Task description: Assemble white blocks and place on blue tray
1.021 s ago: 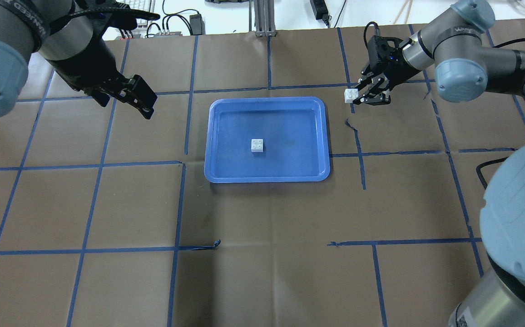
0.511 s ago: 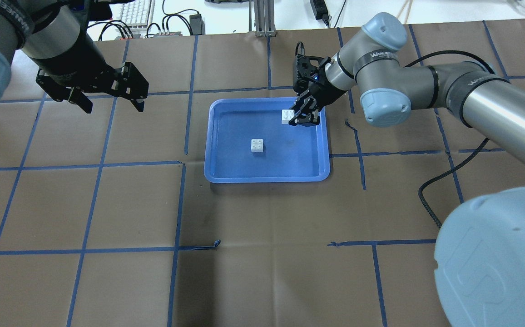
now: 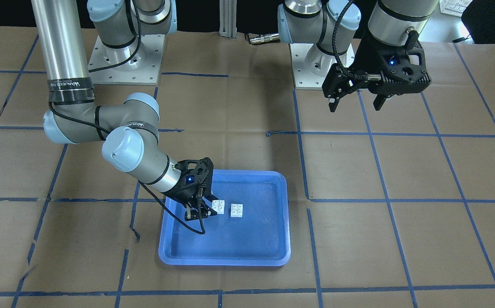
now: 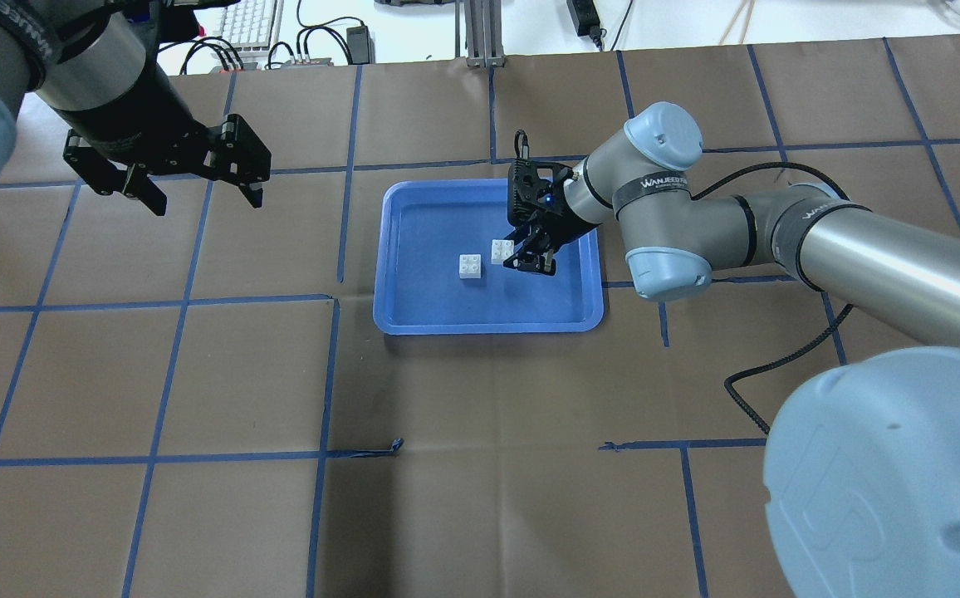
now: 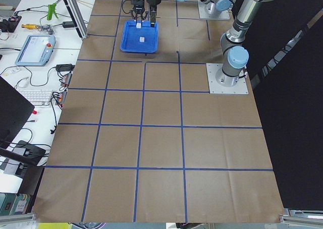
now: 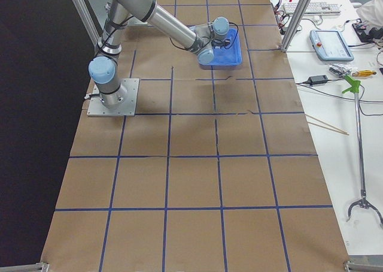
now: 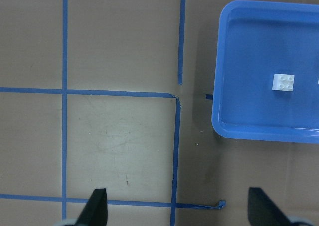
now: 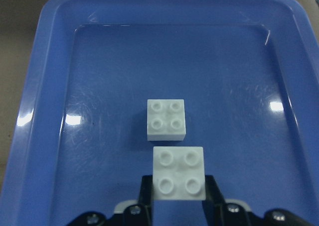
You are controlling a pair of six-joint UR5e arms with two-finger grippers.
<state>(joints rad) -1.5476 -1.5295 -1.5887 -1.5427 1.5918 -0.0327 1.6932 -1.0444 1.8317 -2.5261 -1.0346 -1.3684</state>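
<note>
The blue tray (image 4: 413,316) lies mid-table; it also shows in the front view (image 3: 273,256), the left wrist view (image 7: 259,131) and the right wrist view (image 8: 50,136). One white block (image 4: 471,265) (image 3: 237,210) (image 7: 283,81) (image 8: 167,118) rests on the tray floor, studs up. My right gripper (image 4: 515,254) (image 3: 204,209) is shut on the second white block (image 4: 502,251) (image 3: 219,206) (image 8: 178,172) and holds it above the tray, just beside the resting one and apart from it. My left gripper (image 4: 202,195) (image 3: 354,105) is open and empty, raised over the table left of the tray.
Brown paper with blue tape grid lines covers the table (image 4: 480,399). A loose black cable (image 4: 779,365) hangs from the right arm. Keyboards, a tablet and tools lie on the white bench beyond the table's far edge (image 5: 35,47).
My right gripper has carried the white block leftward from outside the tray, over its rim, to just beside the resting block. My left gripper has turned and shifted slightly left.
</note>
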